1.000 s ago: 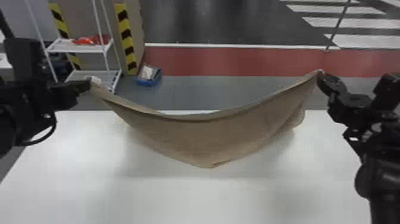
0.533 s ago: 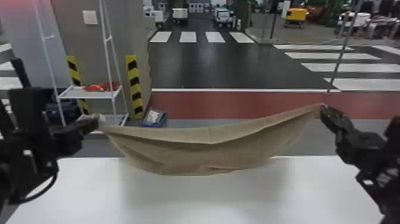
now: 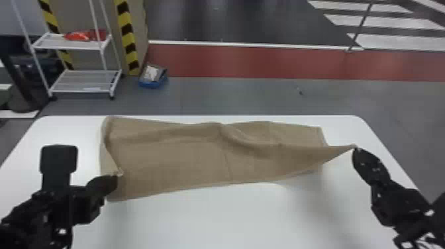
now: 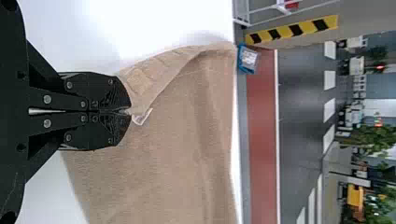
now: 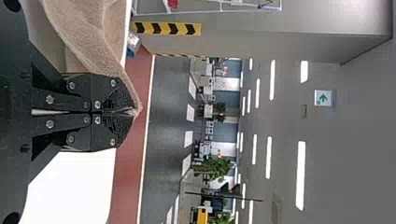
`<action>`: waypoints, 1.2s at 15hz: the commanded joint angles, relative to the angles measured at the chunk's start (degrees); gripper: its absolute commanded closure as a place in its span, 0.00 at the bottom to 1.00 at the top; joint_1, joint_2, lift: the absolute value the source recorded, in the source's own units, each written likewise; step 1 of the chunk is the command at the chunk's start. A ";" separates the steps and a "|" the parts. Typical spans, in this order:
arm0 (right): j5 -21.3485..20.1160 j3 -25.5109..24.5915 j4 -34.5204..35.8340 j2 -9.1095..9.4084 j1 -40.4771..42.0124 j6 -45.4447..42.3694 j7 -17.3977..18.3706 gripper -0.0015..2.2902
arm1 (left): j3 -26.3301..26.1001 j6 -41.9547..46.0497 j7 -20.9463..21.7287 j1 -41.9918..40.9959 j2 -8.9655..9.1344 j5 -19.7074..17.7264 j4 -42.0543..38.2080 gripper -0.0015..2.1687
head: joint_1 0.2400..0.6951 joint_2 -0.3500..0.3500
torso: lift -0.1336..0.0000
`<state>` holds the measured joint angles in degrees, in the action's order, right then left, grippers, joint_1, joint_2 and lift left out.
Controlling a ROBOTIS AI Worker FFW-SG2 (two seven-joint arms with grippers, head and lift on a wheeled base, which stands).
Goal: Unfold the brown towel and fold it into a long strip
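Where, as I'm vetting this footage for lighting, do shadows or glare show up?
Head view: a soft shadow on the white table below the towel's raised right corner; left wrist view: a faint shadow beside the towel's edge; right wrist view: ceiling lights glow as bright strips, the table looks nearly blank white.

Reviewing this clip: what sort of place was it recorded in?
Probably a large indoor workspace or robotics test hall. The head view shows black-and-yellow hazard striping and crosswalk-like white bands on the floor, and the right wrist view shows a green arrow sign.
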<state>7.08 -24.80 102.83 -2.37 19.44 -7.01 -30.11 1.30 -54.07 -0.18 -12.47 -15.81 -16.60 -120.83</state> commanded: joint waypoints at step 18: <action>-1.81 -3.24 -7.47 -4.04 -2.21 -1.99 0.93 0.62 | 8.45 4.36 -0.87 -10.21 -1.60 -4.23 -4.68 0.05 | 1.00 0.29 | 0.07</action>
<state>5.28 -28.04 95.49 -6.43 17.09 -8.99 -29.18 9.12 -49.71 -1.73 -22.06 -16.85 -20.44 -125.27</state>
